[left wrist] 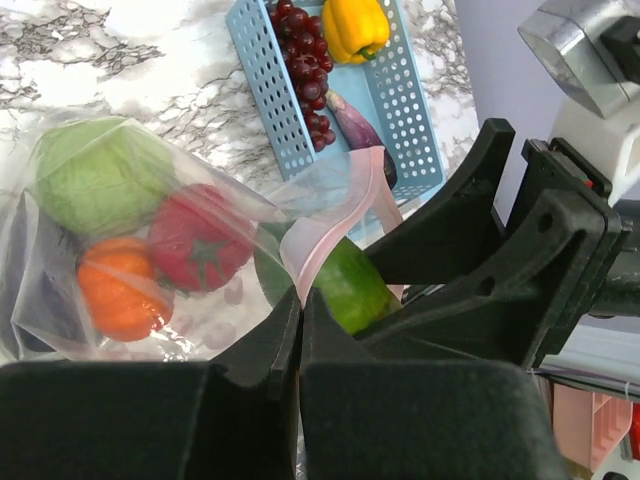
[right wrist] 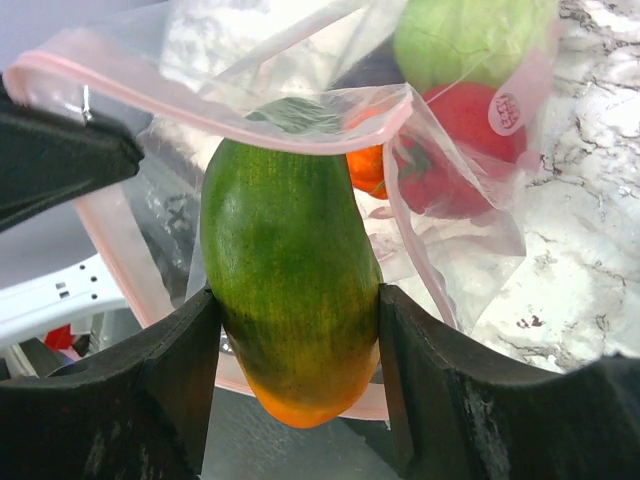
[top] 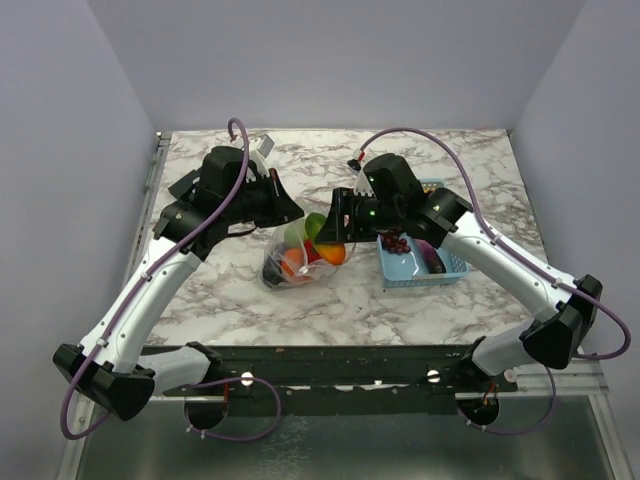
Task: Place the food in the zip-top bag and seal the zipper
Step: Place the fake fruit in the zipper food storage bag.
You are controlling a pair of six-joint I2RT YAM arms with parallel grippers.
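Black left pincer is shut, tips pressed together, nipping the mouth edge of the zip-top bag right at the zipper. That pink strip loops up & away from the tips, so the mouth gapes. Bag body lies on the marble table, ahead & left of this pincer's tips in its own wrist view. Seen thru the clear film: green cabbage farthest off, red tomato closer to the tips, orange pumpkin touching the tomato's left side. Sth dark sits at the bag's far-left edge, too blurred to name.

Overhead, the 2 pincers face each other nearly tip to tip, w/ the bag mouth btw them.

Right pincer has its fingers apart but clamped on a green fruit, one pad per side. The fruit's orange end points back toward the wrist; its green end is inside the bag mouth, under the zipper strip. Just past the fruit, ahead of these fingers, sit pumpkin, tomato & cabbage, all inside the film.

Light-blue basket stands on the table just right of the right pincer overhead, apart from the bag. It holds dark grapes, a yellow pepper & a purple eggplant.
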